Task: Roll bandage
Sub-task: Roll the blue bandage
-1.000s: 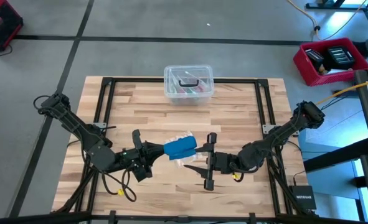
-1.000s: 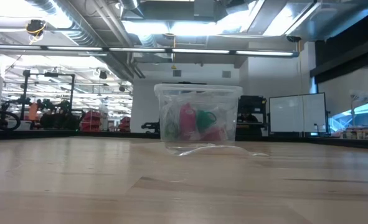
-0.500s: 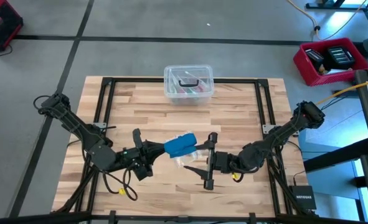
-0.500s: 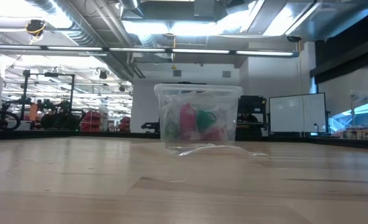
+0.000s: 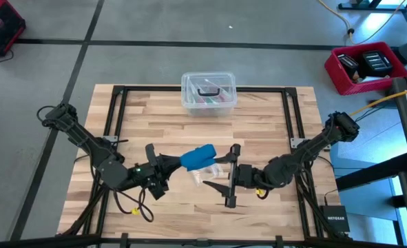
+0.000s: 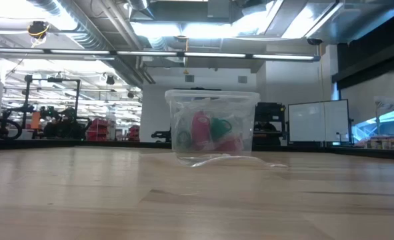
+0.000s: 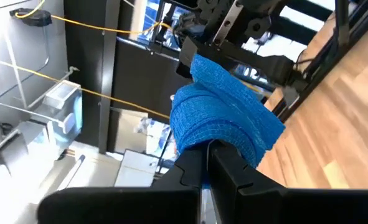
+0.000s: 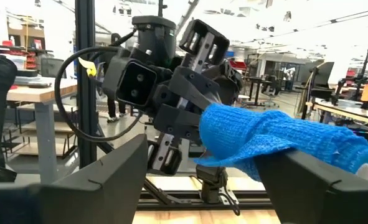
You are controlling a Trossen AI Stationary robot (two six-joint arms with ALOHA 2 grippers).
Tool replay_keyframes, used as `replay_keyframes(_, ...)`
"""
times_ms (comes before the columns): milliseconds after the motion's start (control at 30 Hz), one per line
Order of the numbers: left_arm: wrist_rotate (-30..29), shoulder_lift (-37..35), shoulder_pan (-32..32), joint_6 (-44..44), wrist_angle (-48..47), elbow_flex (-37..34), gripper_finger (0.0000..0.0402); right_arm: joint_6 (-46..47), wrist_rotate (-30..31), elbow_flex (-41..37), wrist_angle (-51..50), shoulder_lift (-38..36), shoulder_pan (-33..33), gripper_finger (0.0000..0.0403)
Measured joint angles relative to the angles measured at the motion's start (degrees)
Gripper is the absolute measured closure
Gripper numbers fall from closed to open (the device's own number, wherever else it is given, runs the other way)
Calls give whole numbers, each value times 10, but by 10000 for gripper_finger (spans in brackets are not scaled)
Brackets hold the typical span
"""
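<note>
The bandage (image 5: 197, 157) is a bright blue roll held in the air over the middle of the table, and it also shows in the left wrist view (image 7: 224, 118) and the right wrist view (image 8: 264, 140). My left gripper (image 5: 170, 166) is shut on the roll's left end. My right gripper (image 5: 232, 175) faces it from the table's right, open, with the roll's free end reaching out past one finger, not between the two. Both grippers stay out of the low view. My left gripper pinches the roll's near end (image 7: 216, 142) between its two shut fingers, coming in about level from the table's left. The roll sticks out past the fingertips toward the right arm, slanted toward the far edge and lifted clear of the table. My right gripper: I cannot tell whether its fingers (image 8: 320, 183) touch the roll's free end.
A small clear plastic bag (image 5: 206, 176) lies on the wood under the two grippers. A clear lidded box (image 5: 209, 93) with coloured items stands at the far edge, and it shows in the low view (image 6: 212, 130). A black frame (image 5: 113, 124) runs along the table's sides.
My left gripper has rolled about its own axis in place. The bandage roll, level before, now slants with its free end swung toward the far edge. The right arm has stayed where it was.
</note>
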Motion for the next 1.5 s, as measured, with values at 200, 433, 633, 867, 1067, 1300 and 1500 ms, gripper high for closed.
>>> replay_keyframes(200,-10,0,2,-2,-16,0,400,-9,-2,4,-3,-1,0,112)
replay_keyframes(433,-13,0,7,-55,-20,0,400,-28,3,23,-8,-3,0,112)
replay_keyframes(633,-5,0,11,-199,-27,-1,400,-9,14,25,-31,-1,-12,112)
replay_keyframes(867,64,0,43,-511,-134,-1,400,25,19,25,-118,0,-31,112)
replay_keyframes(1067,112,6,69,-688,-203,-16,400,60,39,25,-195,2,-39,112)
replay_keyframes(1300,138,6,89,-794,-172,-94,400,136,42,25,-285,32,-78,112)
replay_keyframes(1500,143,6,99,-825,-177,-162,400,159,34,24,-311,67,-111,112)
